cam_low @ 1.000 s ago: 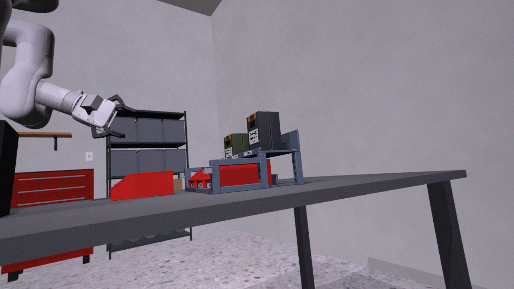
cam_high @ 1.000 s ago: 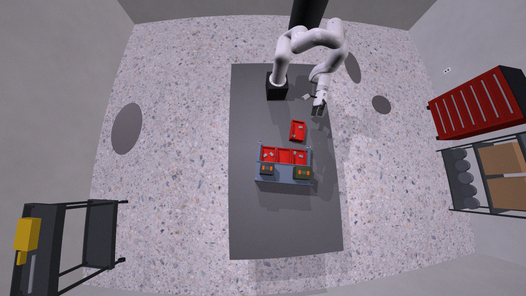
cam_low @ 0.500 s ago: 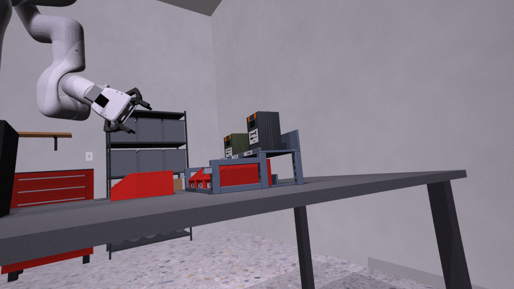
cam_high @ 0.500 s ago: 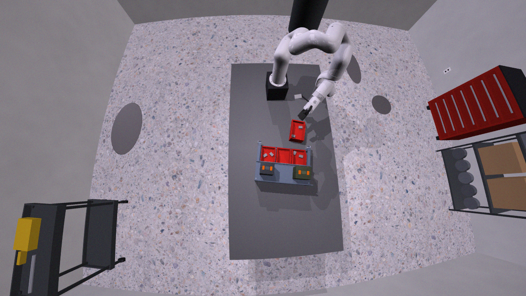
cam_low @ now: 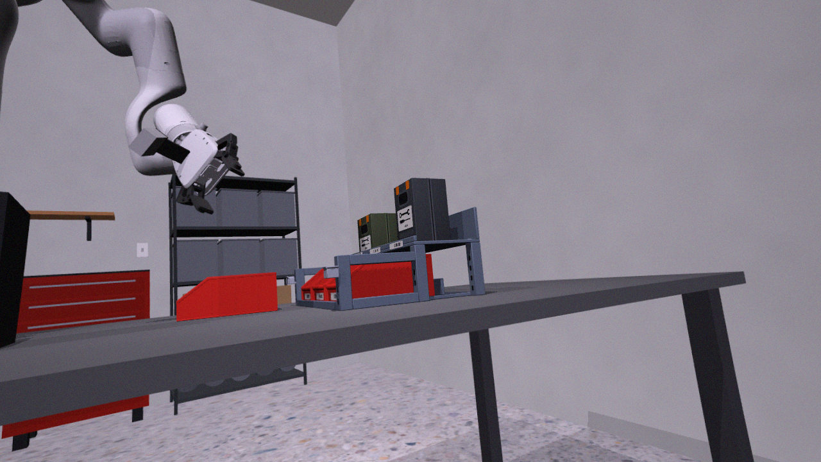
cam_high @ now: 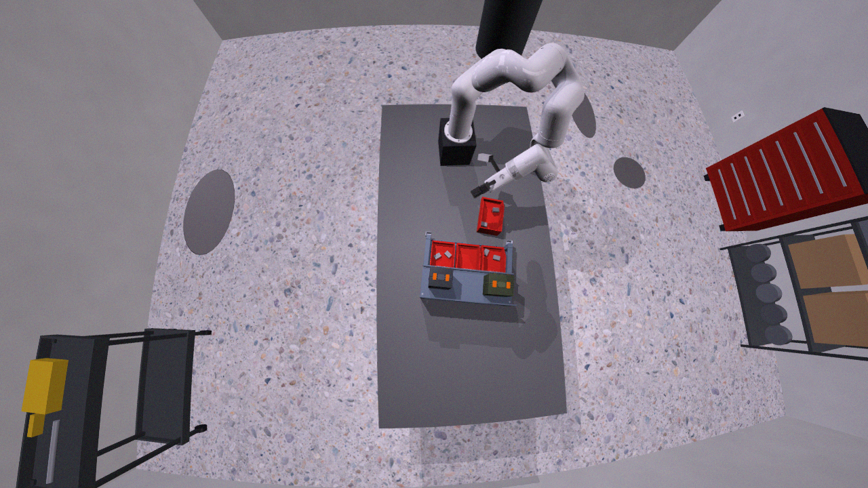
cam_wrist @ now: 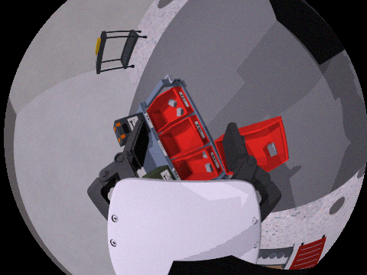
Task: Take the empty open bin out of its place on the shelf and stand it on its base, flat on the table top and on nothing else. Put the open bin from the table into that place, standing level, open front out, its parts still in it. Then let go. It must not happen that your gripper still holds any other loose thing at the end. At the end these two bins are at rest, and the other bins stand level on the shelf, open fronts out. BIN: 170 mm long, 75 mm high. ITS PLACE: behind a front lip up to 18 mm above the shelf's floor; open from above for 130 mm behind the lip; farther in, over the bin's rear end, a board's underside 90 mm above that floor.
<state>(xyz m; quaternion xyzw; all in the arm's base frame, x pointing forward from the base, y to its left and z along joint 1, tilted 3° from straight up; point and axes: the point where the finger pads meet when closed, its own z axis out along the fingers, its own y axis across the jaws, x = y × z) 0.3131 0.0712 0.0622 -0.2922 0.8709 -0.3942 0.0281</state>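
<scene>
A blue-grey shelf (cam_high: pixel 468 270) stands mid-table with three red bins side by side in its lower level. The middle bin (cam_high: pixel 468 257) is empty, while the left bin (cam_high: pixel 443 255) and the right bin (cam_high: pixel 494 257) hold grey parts. Another red open bin (cam_high: pixel 490 215) with a grey part stands on the table just in front of the shelf's right side; it also shows in the side view (cam_low: pixel 226 296). My gripper (cam_high: pixel 482 186) (cam_low: pixel 213 179) is open and empty, high above the table, just beyond that bin's end on the arm-base side. In the wrist view the empty bin (cam_wrist: pixel 183 134) and the table bin (cam_wrist: pixel 260 145) lie beyond my fingers.
Two tool cases stand on the shelf's top board, one dark grey (cam_high: pixel 441 279) and one green (cam_high: pixel 498 284). The arm's black base block (cam_high: pixel 456 142) is at the table's far end. A red cabinet (cam_high: pixel 788 169) and storage racks stand off the table.
</scene>
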